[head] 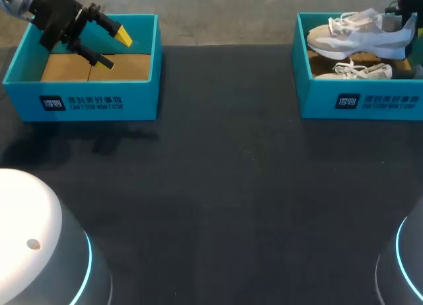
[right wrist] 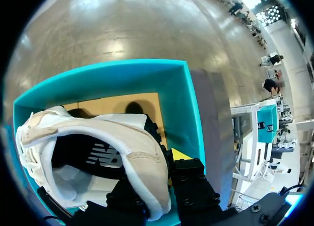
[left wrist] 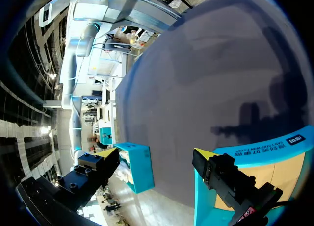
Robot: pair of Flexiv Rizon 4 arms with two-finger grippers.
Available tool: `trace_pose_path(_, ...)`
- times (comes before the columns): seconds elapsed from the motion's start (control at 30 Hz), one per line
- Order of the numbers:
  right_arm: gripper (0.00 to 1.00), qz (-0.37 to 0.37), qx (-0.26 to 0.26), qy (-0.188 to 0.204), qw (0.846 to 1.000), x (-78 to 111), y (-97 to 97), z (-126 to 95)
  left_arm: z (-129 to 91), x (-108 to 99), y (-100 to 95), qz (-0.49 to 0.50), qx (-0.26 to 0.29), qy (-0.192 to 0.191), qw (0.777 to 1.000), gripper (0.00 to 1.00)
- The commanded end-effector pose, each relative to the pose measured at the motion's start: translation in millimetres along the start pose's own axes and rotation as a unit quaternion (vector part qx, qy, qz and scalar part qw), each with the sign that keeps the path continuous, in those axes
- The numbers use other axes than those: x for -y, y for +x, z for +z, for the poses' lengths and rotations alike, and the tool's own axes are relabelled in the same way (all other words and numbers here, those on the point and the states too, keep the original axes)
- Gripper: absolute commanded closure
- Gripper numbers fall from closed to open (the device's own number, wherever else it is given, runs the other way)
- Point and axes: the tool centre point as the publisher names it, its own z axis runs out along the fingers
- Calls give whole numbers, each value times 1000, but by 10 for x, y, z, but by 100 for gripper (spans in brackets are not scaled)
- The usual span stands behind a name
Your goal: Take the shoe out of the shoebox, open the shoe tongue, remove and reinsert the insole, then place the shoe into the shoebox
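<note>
Shoe: the white and beige sneaker [head: 357, 35] sits at the top of the right shoebox [head: 317, 96]. It looks lifted off the floor of the box, above a second sneaker [head: 362, 71] that lies flat inside.

Right gripper [right wrist: 164, 160]: it's at the heel end. In the right wrist view the padded heel collar runs between its two fingers, with one yellow tip [right wrist: 179, 155] poking out beside the collar. The other finger is inside the shoe's opening. So I'd say it's pinching the heel wall, but I can't see both contact points.

Long axis: in the head view the sneaker runs across the box, heel at the gripper side and toe pointing toward the middle of the table [head: 225, 186]. So the whole shoe stretches ahead of the fingers, opening facing back at the wrist camera.

Left gripper [head: 114, 49]: it hovers over the left shoebox [head: 99, 100], fingers spread wide with nothing between them. That box shows only its cardboard floor.

Nearer arm: the right one, no contest. The left is well apart, across the table.

What the next move hangs on: my guess is the toe has to clear the box's wall on the way in, since it's the end farthest from the grip and might sag.
</note>
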Motion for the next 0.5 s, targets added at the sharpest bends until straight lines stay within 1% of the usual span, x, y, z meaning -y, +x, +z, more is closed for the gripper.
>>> trace_pose_path(0.03, 100, 1, -1, -2, 1000, -29, 6, 53, -7, -2, 0, 1, -1, 1, 1000, 0)
trace_pose_path(0.1, 100, 1, -2, -4, 1000, -38, 2, 100, -7, -2, 0, 1, -1, 1, 1000, 0)
trace_pose_path(0.23, 100, 1, -1, -4, 1000, -37, 2, 109, -7, -2, 0, 1, -1, 1, 1000, 0)
trace_pose_path(0.27, 100, 1, -2, -1, 1000, -26, 10, 184, -7, -2, 0, 1, -1, 1, 1000, 0)
trace_pose_path(0.3, 100, 1, -1, 0, 1000, -24, 12, 210, -7, -2, 0, 1, -1, 1, 1000, 0)
trace_pose_path(0.5, 100, 5, 0, 2, 1000, -46, -3, 300, -7, -2, 0, 1, -1, 1, 1000, 0)
